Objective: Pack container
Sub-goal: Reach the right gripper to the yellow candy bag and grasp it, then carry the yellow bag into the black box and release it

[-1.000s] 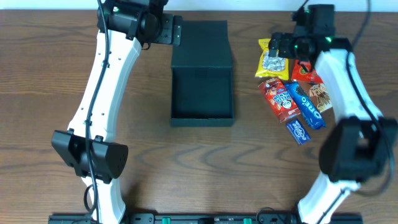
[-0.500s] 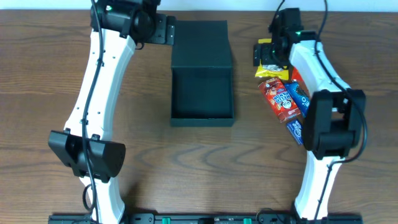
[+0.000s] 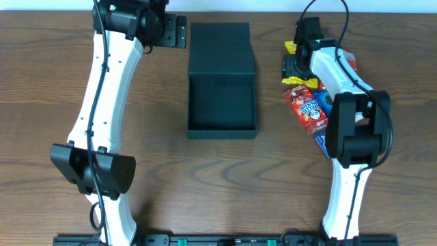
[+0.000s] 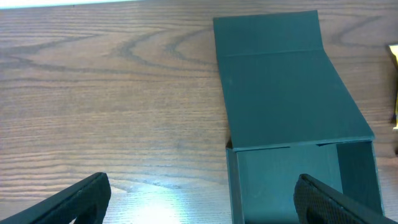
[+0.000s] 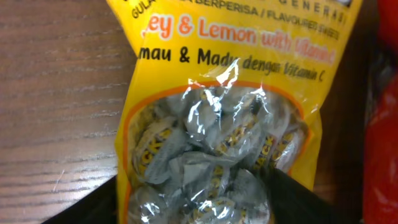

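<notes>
Fingers first: left fingers spread wide with nothing between them, hanging over the counter at the container's upper left corner. Right fingers sit either side of the yellow sweets packet; can't tell if they're pinching it or only flanking it.

Counts, big to small:
- 1 counter, brown wood; its far edge runs along the top of the overhead frame.
- 2 arms. Left arm runs from lower left to upper left. Right arm runs from lower right to upper right and lies across the packets.
- 1 container, dark teal, centre-top of the overhead frame. It is open, with the lid flap laid flat toward the top edge and the box mouth toward frame centre, inner floor showing.
- At least 5 packets in a cluster at the upper right, some partly under the right arm: yellow one at the top left of the cluster, a red one below it, a blue one touching the red one's right side, a small blue one lowest, and a red-orange sliver right of the arm.

Edges and room: the flap's end sits close to the counter's far edge. A strip of wood separates the container's right wall from the packets. Another strip separates the left wall from the left arm. Broad wood shows below the container, between the two arm bases.
</notes>
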Action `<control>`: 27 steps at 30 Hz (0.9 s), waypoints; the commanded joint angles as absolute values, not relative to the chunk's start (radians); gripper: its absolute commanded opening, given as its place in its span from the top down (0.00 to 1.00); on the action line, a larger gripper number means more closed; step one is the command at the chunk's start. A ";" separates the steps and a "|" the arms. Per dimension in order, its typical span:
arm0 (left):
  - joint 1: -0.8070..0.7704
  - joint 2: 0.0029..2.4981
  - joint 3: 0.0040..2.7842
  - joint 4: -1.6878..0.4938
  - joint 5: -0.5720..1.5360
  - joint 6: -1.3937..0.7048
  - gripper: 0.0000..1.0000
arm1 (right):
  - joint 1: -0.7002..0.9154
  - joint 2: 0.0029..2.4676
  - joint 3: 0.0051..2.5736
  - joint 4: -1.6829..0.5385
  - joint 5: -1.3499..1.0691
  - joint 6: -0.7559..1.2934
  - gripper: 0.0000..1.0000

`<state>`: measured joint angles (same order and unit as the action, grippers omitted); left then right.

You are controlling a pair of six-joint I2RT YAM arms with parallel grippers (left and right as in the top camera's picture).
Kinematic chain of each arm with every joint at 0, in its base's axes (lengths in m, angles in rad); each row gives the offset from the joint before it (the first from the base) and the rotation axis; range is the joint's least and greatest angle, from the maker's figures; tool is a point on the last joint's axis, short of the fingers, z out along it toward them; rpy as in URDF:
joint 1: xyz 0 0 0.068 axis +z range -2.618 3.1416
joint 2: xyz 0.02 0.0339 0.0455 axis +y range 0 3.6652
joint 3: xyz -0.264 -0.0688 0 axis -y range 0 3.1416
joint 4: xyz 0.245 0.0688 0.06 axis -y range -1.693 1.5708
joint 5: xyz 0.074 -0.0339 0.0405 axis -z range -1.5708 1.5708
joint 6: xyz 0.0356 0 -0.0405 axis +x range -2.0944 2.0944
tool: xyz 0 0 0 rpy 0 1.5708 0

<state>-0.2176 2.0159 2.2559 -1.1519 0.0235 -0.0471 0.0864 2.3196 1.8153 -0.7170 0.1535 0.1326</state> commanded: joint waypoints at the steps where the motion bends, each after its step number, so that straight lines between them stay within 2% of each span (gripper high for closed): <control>1: -0.213 2.011 2.273 -1.155 0.027 -0.029 0.05 | 0.093 2.354 1.832 -0.717 0.169 0.145 0.52; 9: -0.210 2.011 2.273 -1.155 0.026 -0.029 0.05 | 0.095 2.352 1.917 -0.805 0.169 0.146 0.99; 20: -0.136 2.011 2.273 -1.158 0.026 -0.030 0.05 | 0.195 2.334 2.469 -1.248 0.164 0.167 0.99; 27: -0.073 2.011 2.273 -1.165 0.027 -0.030 0.05 | 0.368 2.308 2.568 -1.429 0.152 0.380 0.99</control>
